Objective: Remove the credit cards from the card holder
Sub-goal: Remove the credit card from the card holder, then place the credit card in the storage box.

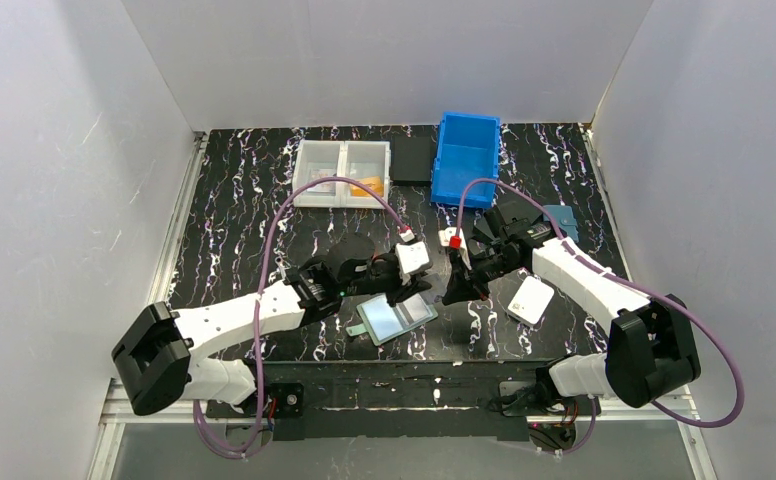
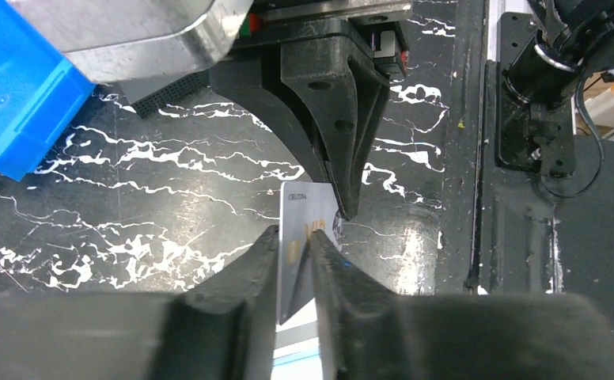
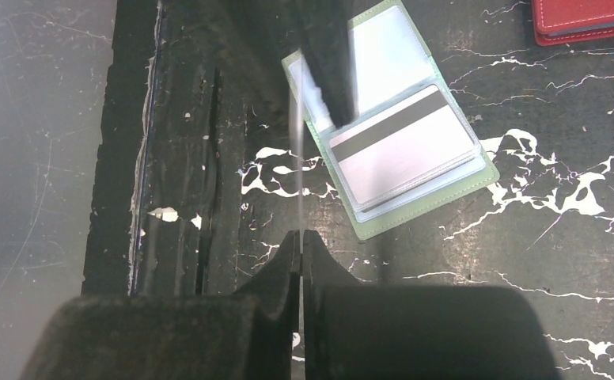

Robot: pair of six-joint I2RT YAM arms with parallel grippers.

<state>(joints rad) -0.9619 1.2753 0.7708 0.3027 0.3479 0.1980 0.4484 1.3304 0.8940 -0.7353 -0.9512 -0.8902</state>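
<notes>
Looks like a robot lab, a test cell rather than a home or shop. Closes in on three sides with plain white panels [image 1: 64,150]. Carries a left arm [image 1: 254,315] and a right arm [image 1: 584,280], bolted at the near edge of a black marbled table [image 1: 234,220] edged with metal rails [image 1: 176,232], purple cables [image 1: 739,380] looping off them. Holds only small props: a blue bin [image 1: 467,155], a clear tray [image 1: 342,172], a card holder [image 1: 396,317].

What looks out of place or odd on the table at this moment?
One credit card stands on edge, not flat: the right pincer pinches it while the left pincer surrounds its other end. The card holder lies open and askew, a striped card inside.
</notes>
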